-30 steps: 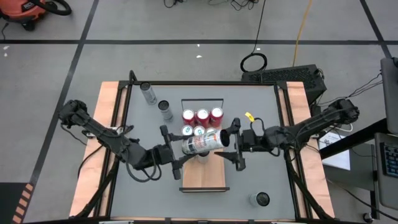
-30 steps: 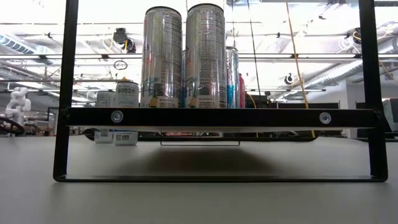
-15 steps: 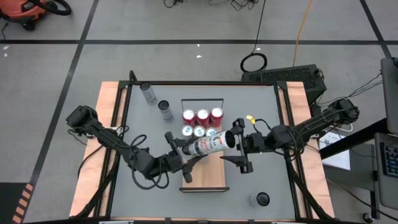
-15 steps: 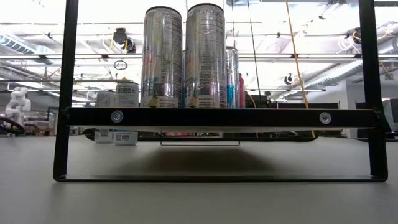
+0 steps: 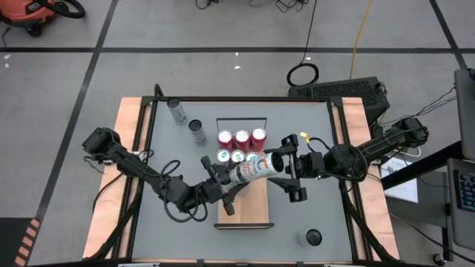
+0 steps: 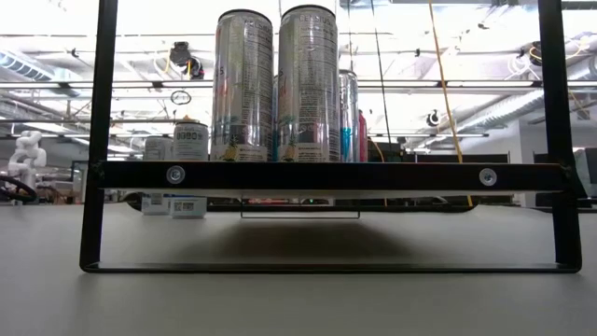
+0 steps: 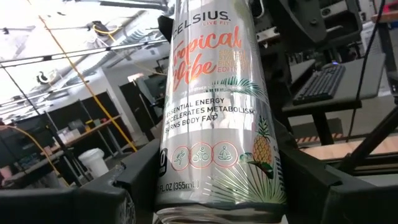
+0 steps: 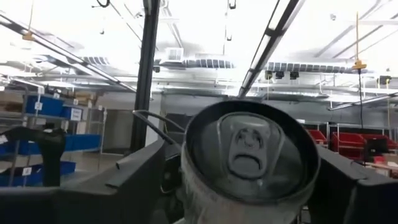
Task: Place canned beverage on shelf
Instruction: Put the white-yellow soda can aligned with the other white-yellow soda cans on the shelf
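A white can [image 5: 252, 170] with a pineapple print lies tilted in the air above the shelf [image 5: 245, 211], a light-wood board on a black frame [image 6: 326, 175]. My left gripper [image 5: 234, 178] is shut on its bottom end. My right gripper [image 5: 276, 165] is part open around its top end, whose pull tab [image 8: 249, 152] faces the right wrist camera. Three red cans [image 5: 241, 139] and several pale ones [image 5: 230, 156] stand on their bases on the shelf's far half, near the wire rail [image 5: 241, 120]. The held can does not show in the low view. My left gripper pinches the can's side wall near its bottom end [image 7: 171, 186] between its two fingers [image 7: 124, 186]. The fingers come level from the table's left and lie along the can. The can is lifted clear of the shelf, its bottom end clearly lower. My right gripper has its two fingers [image 8: 143, 174] a little clear of opposite sides of the can just below the top rim [image 8: 189, 180]. The fingers come level from the table's right and lie along the can. The can is clear of the shelf.
Two grey cans [image 5: 176, 111] [image 5: 197, 130] stand on the table at the far left of the shelf. A dark can [image 5: 312, 237] stands near the front right corner. The shelf's near half is bare board. Two tall cans [image 6: 244, 84] [image 6: 308, 84] stand foremost on the shelf.
Both grippers and the can between them have shifted a little toward the table's right edge. My left arm has stretched farther over the shelf. The can has tilted, its top end rising, and stayed clear of the shelf.
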Motion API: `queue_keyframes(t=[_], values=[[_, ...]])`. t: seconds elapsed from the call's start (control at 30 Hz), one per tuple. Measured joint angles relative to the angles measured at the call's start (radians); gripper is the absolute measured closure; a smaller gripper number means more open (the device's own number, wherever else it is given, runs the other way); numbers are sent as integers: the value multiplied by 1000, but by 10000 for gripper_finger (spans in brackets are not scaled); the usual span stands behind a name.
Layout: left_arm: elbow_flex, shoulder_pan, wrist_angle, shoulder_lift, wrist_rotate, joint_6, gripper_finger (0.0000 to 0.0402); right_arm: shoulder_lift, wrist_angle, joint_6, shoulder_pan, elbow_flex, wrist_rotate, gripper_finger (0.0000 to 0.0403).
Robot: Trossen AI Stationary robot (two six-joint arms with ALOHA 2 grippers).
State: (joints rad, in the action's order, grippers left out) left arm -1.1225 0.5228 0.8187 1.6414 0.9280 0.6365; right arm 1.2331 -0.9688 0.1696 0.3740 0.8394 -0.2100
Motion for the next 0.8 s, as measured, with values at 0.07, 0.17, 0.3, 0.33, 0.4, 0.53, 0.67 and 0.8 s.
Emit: queue_keyframes(t=[0.07,0.17,0.3,0.33,0.4,0.53,0.67,0.8], values=[[0,-6,20,9,-10,0,155,0,-1,1,0,0,-1,122],[0,-11,40,20,-17,0,155,0,-3,1,0,0,-9,139],[0,-13,39,20,-16,-2,155,0,-2,6,0,0,-41,169],[0,-13,39,20,-16,-2,155,0,-1,6,0,0,-44,178],[0,-13,38,20,-14,-1,150,0,-1,7,0,0,-49,193],[0,-13,27,20,-5,-3,129,0,10,4,1,0,-50,204],[0,-10,1,20,26,-34,89,-5,44,1,1,0,-52,195],[0,28,-17,14,136,-52,45,-52,174,-39,2,0,-55,192]])
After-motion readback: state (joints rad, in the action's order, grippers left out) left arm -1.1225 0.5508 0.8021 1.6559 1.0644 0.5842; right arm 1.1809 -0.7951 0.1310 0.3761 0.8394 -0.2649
